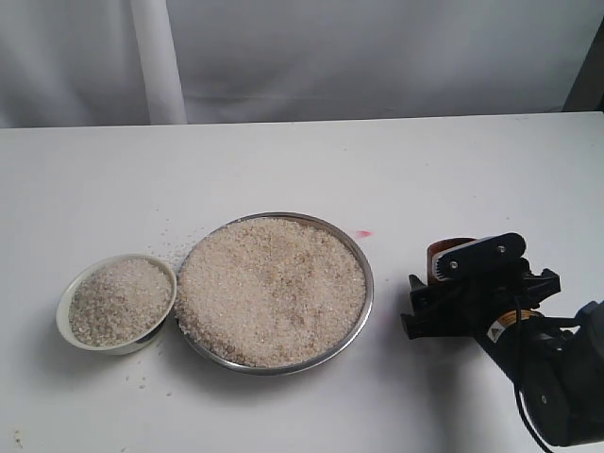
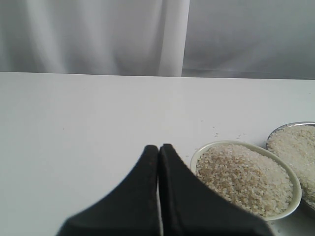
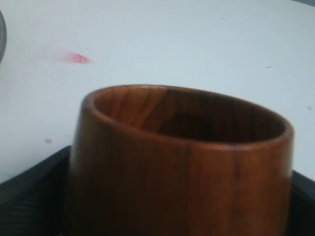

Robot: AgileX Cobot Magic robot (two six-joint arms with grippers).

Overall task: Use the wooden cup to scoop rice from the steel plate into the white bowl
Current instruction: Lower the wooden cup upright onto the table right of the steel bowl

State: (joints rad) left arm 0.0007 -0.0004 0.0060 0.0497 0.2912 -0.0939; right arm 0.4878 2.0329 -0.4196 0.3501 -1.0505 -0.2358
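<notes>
The steel plate [image 1: 369, 283] sits mid-table, heaped with rice [image 1: 269, 288]. Touching its left side is the white bowl [image 1: 64, 304], filled with rice [image 1: 121, 300]. To the right of the plate, the wooden cup [image 1: 447, 246] stands upright between the fingers of my right gripper [image 1: 451, 279], low at the table. In the right wrist view the cup [image 3: 182, 162] fills the frame, its dark inside empty, with black fingers [image 3: 29, 196] against its sides. My left gripper [image 2: 158, 147] is shut and empty, hovering beside the bowl [image 2: 195, 157]; it is outside the exterior view.
Loose grains [image 1: 170, 247] lie scattered on the white table behind the bowl. A small pink mark [image 1: 364, 233] stains the table between plate and cup. A white curtain [image 1: 283, 57] hangs behind the table's far edge.
</notes>
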